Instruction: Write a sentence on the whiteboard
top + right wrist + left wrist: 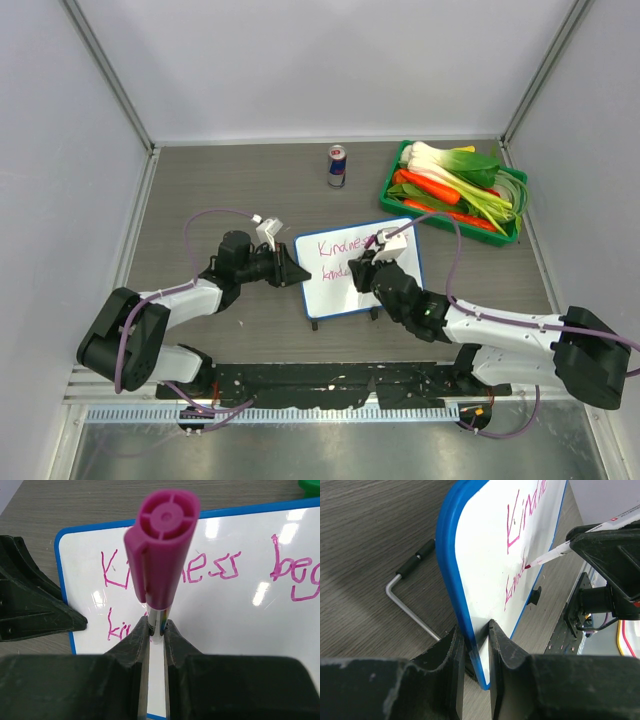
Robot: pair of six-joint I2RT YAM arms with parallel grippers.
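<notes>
Left claw (476, 630) pinches blue edge of whiteboard (338, 296) — board sits in middle of table (200, 190). Right claw (156, 625) squeezes pink marker (164, 545), tip at second line of pink sentence (210, 570) — top line starts "Kindness".

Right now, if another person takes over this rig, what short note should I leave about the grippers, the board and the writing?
Left gripper: shut on the left edge of the whiteboard, holding it steady.
Right gripper: shut on the magenta marker, with the tip at the board's second line.
Done: the first line of the sentence is written and reads roughly "Kindness beg..."; the second line is begun with "kin...".
Left: finish the second line, lift the marker, then release the board.
</notes>
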